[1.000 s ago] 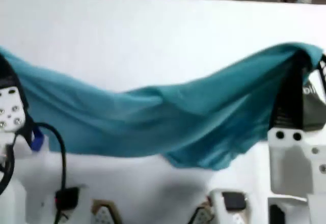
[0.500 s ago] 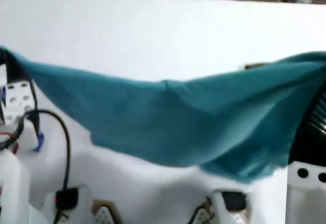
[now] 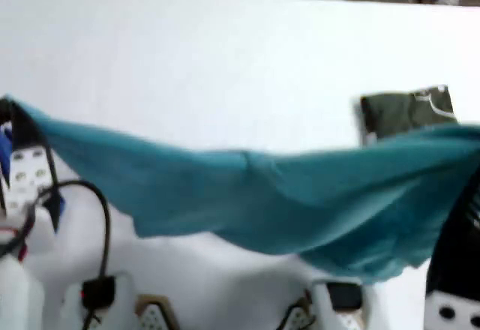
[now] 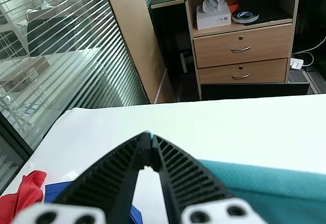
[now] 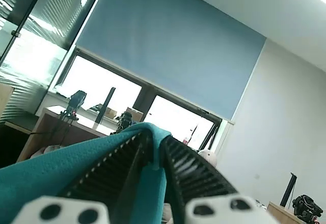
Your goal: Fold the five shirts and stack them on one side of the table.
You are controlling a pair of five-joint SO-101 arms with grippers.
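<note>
A teal shirt (image 3: 285, 199) hangs stretched across the near half of the table, held up at both ends. My left gripper (image 3: 10, 111) is shut on its left corner; in the left wrist view its jaws (image 4: 146, 145) meet at the tip, with teal shirt cloth (image 4: 265, 183) trailing beside them. My right gripper (image 5: 153, 138) is shut on the other end, teal cloth (image 5: 51, 175) draped over its fingers, and it points up toward the room's windows. The right arm (image 3: 459, 240) stands at the right edge. A folded dark green shirt (image 3: 405, 111) lies flat on the table at the right.
The white table (image 3: 225, 52) stretches bare behind the hanging shirt. Red cloth (image 4: 23, 196) and blue cloth (image 4: 58, 191) lie on the table's left end. Arm bases and a black cable (image 3: 94, 217) crowd the near edge.
Both arms have drawn the stretched teal shirt toward the near edge. The folded dark green shirt behind it has come into sight.
</note>
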